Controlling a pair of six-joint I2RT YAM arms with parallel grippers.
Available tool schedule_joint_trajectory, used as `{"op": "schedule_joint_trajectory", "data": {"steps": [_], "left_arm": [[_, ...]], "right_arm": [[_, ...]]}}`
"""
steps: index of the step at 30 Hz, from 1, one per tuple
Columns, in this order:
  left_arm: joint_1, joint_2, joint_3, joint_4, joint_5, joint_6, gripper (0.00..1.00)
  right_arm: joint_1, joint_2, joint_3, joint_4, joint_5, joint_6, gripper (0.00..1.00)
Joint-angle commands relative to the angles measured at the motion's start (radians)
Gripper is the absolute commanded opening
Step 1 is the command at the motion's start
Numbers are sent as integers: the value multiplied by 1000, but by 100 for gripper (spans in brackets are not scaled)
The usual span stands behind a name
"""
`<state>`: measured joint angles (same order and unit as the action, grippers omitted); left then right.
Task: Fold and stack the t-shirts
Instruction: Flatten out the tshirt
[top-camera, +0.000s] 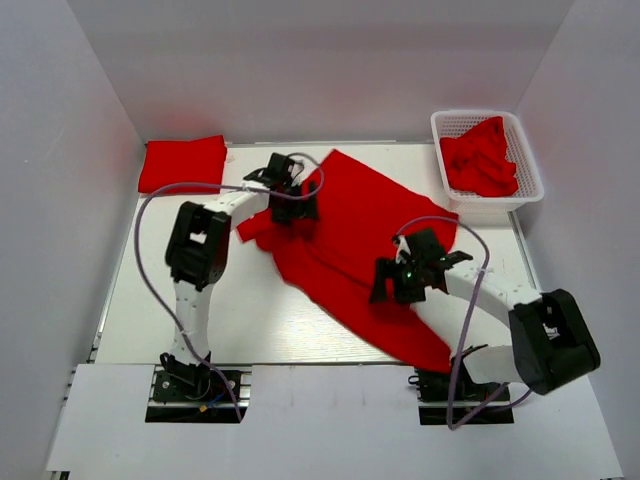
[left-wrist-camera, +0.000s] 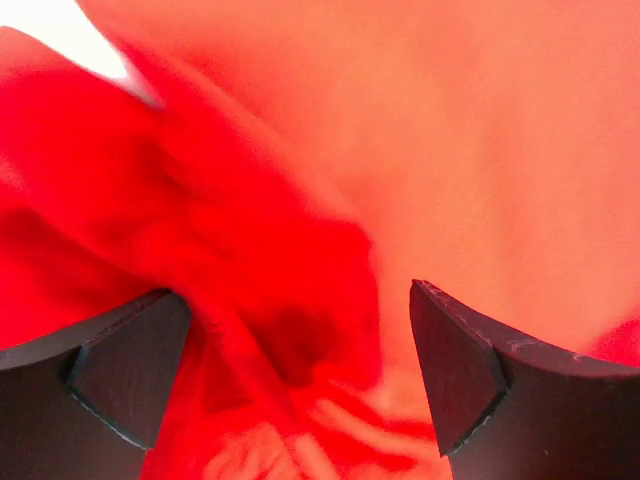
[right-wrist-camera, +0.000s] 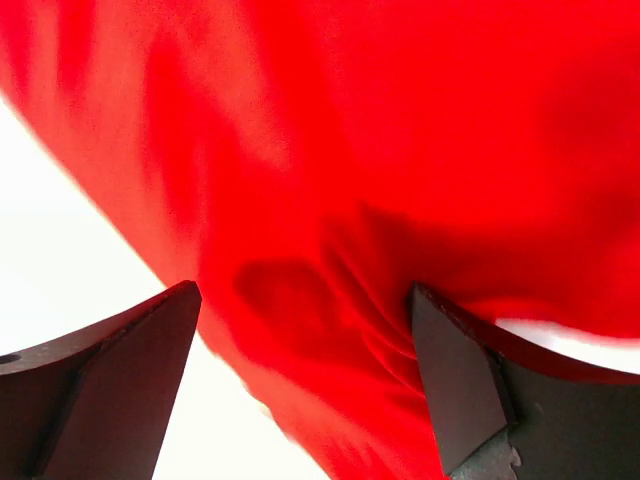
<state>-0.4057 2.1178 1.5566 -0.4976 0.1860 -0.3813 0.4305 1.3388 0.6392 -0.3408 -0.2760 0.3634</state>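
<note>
One folded t-shirt (top-camera: 182, 163) lies well left of the mesh basket (top-camera: 478, 115), which holds crumpled t-shirts (top-camera: 480, 162) awaiting folding. Nearer the basket's left, an unfolded t-shirt (top-camera: 350, 250) sprawls on the counter (top-camera: 250, 320) beneath the left pincer (top-camera: 298, 205) and right pincer (top-camera: 392, 285), both gaping, empty.

1. The top view is bright and evenly lit from above; the white walls (top-camera: 330, 70) and table (top-camera: 250, 325) read pale grey, with no glare.
2. Shadows there are faint and soft-edged, hugging the rim of the t-shirt (top-camera: 350, 240) at frame centre.
3. That view is mostly sharp; the wall edges lean inward toward the top.
4. The left wrist view is blurred across the cloth. The red cloth washes out to pale orange at upper right, and the upper left corner is blown white.
5. The right wrist view is soft too, with saturated red, blown-out white at lower left and a dark blotch at centre.
6. The left gripper (left-wrist-camera: 298, 290) and right gripper (right-wrist-camera: 305, 287) show crisper edges than the cloth.
</note>
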Motion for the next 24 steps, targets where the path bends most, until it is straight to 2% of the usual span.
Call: {"op": "schedule_joint_trajectory", "data": {"steps": [1, 3, 5, 6, 9, 14, 16, 20, 24], "left_arm": [[-42, 192, 144, 93, 376, 81, 100], [-42, 212, 149, 161, 466, 81, 100], [-53, 171, 64, 207, 486, 71, 100], [-53, 138, 28, 247, 462, 71, 100], [-53, -20, -61, 225, 334, 103, 100], [-33, -256, -70, 94, 46, 116, 100], [-33, -314, -93, 44, -60, 116, 100], [-44, -439, -185, 33, -65, 116, 100], [-65, -490, -297, 33, 67, 97, 100]], "right_arm": [[129, -56, -33, -200, -229, -52, 90], [178, -82, -41, -248, -313, -86, 90], [237, -93, -46, -230, -391, -102, 90], [250, -90, -39, -212, -425, -109, 90], [290, -40, 28, -198, -373, -135, 90], [283, 4, 203, -190, -217, -176, 90], [283, -22, 252, -178, -94, -161, 90], [271, -62, 301, -185, 191, -81, 90], [240, -92, 289, -207, 403, 64, 90]]}}
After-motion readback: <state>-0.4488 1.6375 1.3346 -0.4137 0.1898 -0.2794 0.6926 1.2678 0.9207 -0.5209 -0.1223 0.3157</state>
